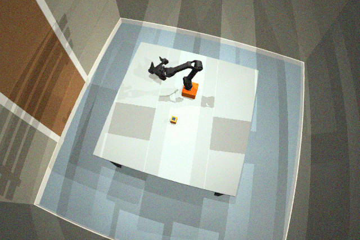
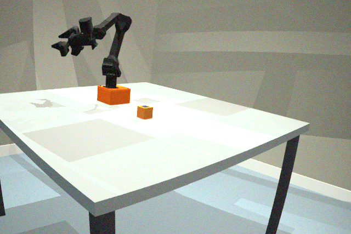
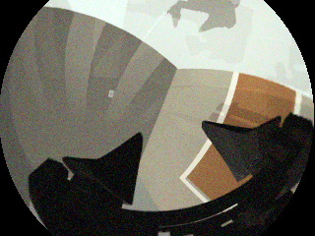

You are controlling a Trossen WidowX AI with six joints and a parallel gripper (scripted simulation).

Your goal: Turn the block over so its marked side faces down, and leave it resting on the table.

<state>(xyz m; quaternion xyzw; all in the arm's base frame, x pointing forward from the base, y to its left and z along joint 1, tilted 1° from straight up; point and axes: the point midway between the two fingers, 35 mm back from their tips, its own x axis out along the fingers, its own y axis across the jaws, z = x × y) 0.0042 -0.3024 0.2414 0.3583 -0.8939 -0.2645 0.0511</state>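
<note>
A small yellow-orange block (image 1: 174,122) (image 2: 144,113) rests on the white table (image 1: 232,92) (image 2: 127,163), in front of the arm's base. A dark blue-grey mark (image 1: 173,118) (image 2: 145,106) shows on its top face. My gripper (image 1: 156,60) (image 2: 55,41) (image 3: 172,130) is open and empty. It hangs high above the table, off to the left of the base in the top and exterior views and well away from the block. The wrist view shows the two black fingers apart, and no block. The block's underside is hidden.
The orange base box (image 1: 189,93) (image 2: 113,96) of the black arm stands on the table behind the block. The table's near edge (image 2: 170,184) faces the exterior view. Grey patches and arm shadows lie on the table top.
</note>
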